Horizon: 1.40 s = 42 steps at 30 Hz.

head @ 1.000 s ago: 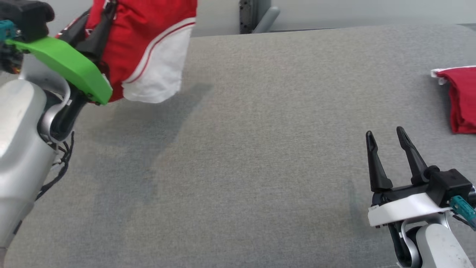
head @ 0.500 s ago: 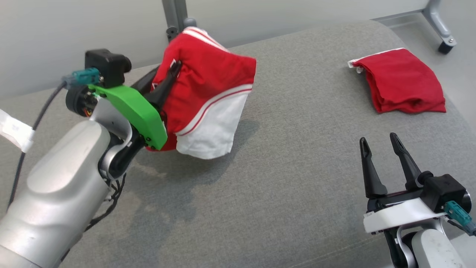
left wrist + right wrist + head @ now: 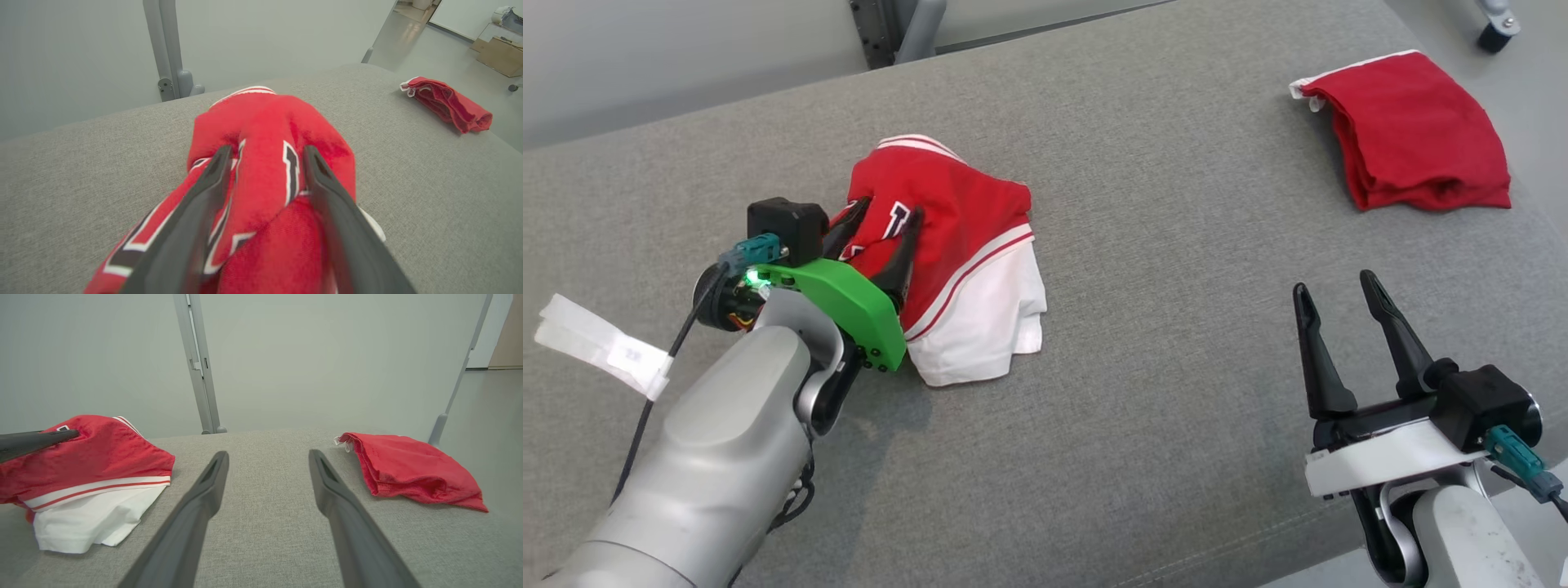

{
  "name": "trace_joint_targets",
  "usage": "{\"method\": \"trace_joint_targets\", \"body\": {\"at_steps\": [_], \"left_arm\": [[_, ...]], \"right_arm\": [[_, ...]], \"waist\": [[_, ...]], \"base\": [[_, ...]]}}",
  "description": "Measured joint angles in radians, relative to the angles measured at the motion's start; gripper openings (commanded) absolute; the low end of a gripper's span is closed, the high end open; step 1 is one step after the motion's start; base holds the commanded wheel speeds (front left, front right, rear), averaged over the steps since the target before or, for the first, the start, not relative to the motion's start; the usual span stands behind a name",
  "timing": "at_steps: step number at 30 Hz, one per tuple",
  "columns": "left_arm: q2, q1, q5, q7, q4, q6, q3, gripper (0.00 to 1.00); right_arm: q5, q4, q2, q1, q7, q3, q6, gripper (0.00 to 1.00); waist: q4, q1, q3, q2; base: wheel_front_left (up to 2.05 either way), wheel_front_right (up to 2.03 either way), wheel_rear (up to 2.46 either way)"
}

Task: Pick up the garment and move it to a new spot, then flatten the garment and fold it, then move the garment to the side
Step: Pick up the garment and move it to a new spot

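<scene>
- Left end effector: fingers spread wide, straddling a raised ridge of the red-and-white garment; cloth lies between them, not pinched.
- Right end effector: fully open, empty, hovering well apart from both cloths.
- Garment sits in a crumpled heap on the grey tabletop, left of centre, white part nearest the robot.
- Risk: the ridge between the left fingers could catch on a finger if the arm pulls away low, dragging the heap off its spot.
- Risk: layers are bunched and the edges are hidden, so a flattening grab may take several layers and leave the heap knotted.
- Count: two end effectors; two garments, one crumpled, one folded red garment at far right; one tabletop.
</scene>
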Motion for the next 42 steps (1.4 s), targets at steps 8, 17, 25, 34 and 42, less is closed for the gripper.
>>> {"method": "trace_joint_targets", "body": {"at_steps": [8, 17, 25, 34, 42], "left_arm": [[-0.021, 0.039, 0.16, -0.069, -0.081, 0.147, 0.139, 1.0], [-0.061, 0.436, 0.444, -0.07, -0.456, 0.269, 0.462, 1.0], [-0.12, 0.677, 0.606, -0.07, -0.587, 0.286, 0.596, 1.0], [-0.181, 0.857, 0.786, -0.071, -0.65, 0.25, 0.633, 1.0], [-0.219, 0.898, 0.802, -0.071, -0.651, 0.211, 0.686, 1.0]], "right_arm": [[-0.002, 0.009, -0.002, 0.017, 0.0, -0.002, 0.0, 1.0], [-0.027, 0.037, 0.028, 0.053, 0.0, -0.012, 0.0, 1.0], [-0.027, 0.05, 0.046, 0.107, 0.0, -0.027, 0.0, 1.0], [-0.026, 0.058, 0.062, 0.178, 0.0, -0.044, 0.0, 1.0], [-0.056, 0.056, 0.064, 0.201, 0.0, -0.028, 0.0, 1.0]], "waist": [[0.072, 0.0, -0.017, 0.0], [0.172, 0.0, -0.092, 0.0], [0.228, 0.0, -0.161, 0.0], [0.292, 0.0, -0.231, 0.0], [0.314, 0.0, -0.253, 0.0]], "base": [[0.0, 0.0, 0.0], [0.0, 0.0, 0.0], [0.0, 0.0, 0.0], [0.0, 0.0, 0.0], [0.0, 0.0, 0.0]]}}
